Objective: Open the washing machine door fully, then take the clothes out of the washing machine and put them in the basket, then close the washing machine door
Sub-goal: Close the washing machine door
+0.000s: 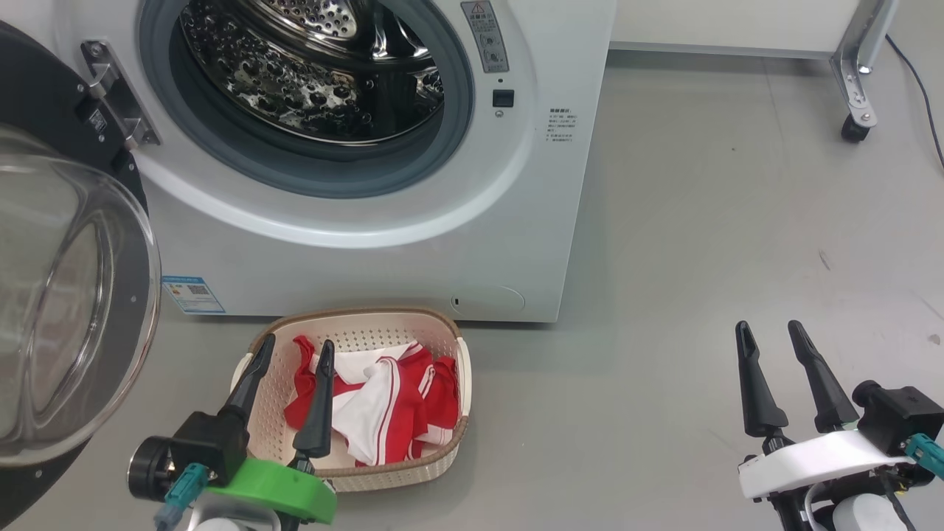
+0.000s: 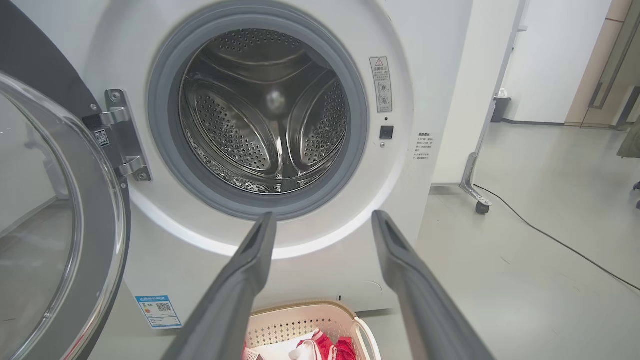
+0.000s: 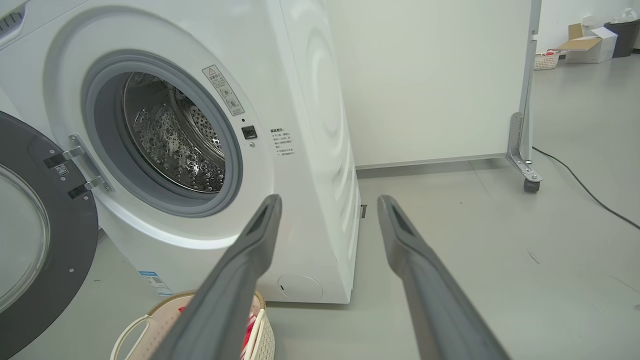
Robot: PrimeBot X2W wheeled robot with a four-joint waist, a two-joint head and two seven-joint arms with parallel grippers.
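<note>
Red-and-white clothes (image 1: 383, 409) lie heaped in the cream basket (image 1: 354, 324), on the floor just before the washing machine (image 1: 546, 221). The washing machine door (image 1: 66, 310) stands swung wide at the left. The left gripper (image 1: 296, 343), fingers apart, seems to hover over the basket's near-left side. The right gripper (image 1: 769, 327), likewise spread, is well apart to the right, with a castored frame foot (image 1: 855, 110) beyond.

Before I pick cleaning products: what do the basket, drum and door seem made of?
Basket: likely cream plastic, matte, moulded holes. Drum: probably stainless steel, mirror-bright reflections. Door: clear bowl, glass or plastic, unclear; dark rim, probably plastic.
</note>
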